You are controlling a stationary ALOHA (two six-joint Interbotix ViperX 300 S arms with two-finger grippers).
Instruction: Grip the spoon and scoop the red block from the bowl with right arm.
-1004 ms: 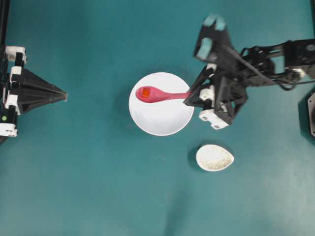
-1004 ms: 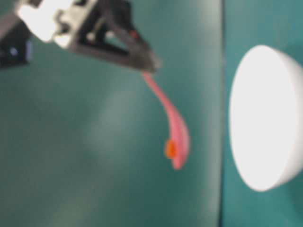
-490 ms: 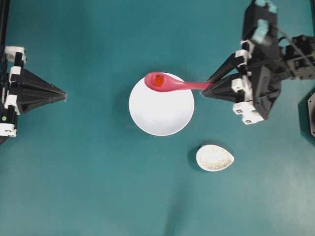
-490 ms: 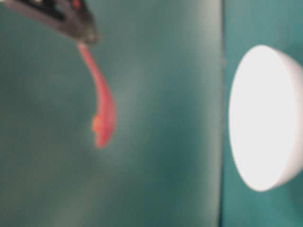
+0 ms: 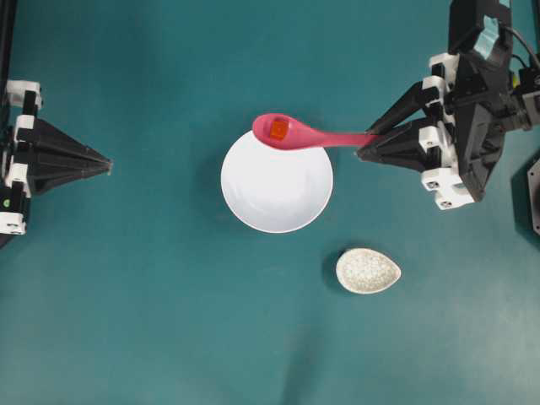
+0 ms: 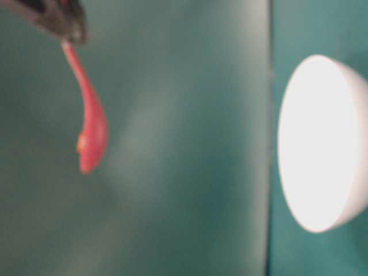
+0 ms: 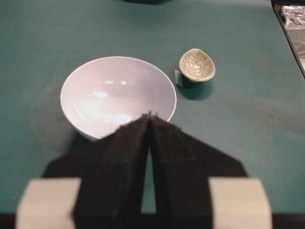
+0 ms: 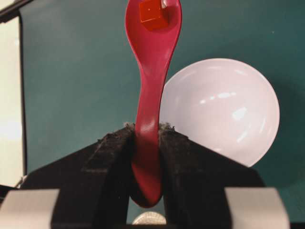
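My right gripper (image 5: 364, 145) (image 8: 147, 129) is shut on the handle of the pink spoon (image 5: 305, 134) (image 8: 151, 81) (image 6: 89, 123). The spoon is held in the air, level, with its scoop over the far rim of the white bowl (image 5: 277, 180) (image 8: 224, 107) (image 7: 116, 95) (image 6: 322, 144). The red block (image 5: 278, 129) (image 8: 153, 13) lies in the scoop. In the table-level view the spoon hangs well above the bowl, and the block shows only as an orange speck (image 6: 81, 144). My left gripper (image 5: 108, 163) (image 7: 149, 117) stays at the left edge, shut and empty, pointing at the bowl.
A small speckled egg-shaped dish (image 5: 368, 271) (image 7: 197, 64) sits on the teal table (image 5: 152, 295) to the right of and nearer than the bowl. A dark fixture (image 5: 532, 190) stands at the right edge.
The right arm has lifted and drawn back to the right with the spoon. The scoop, block in it, went from above the bowl to above its far rim. The left arm has not moved.
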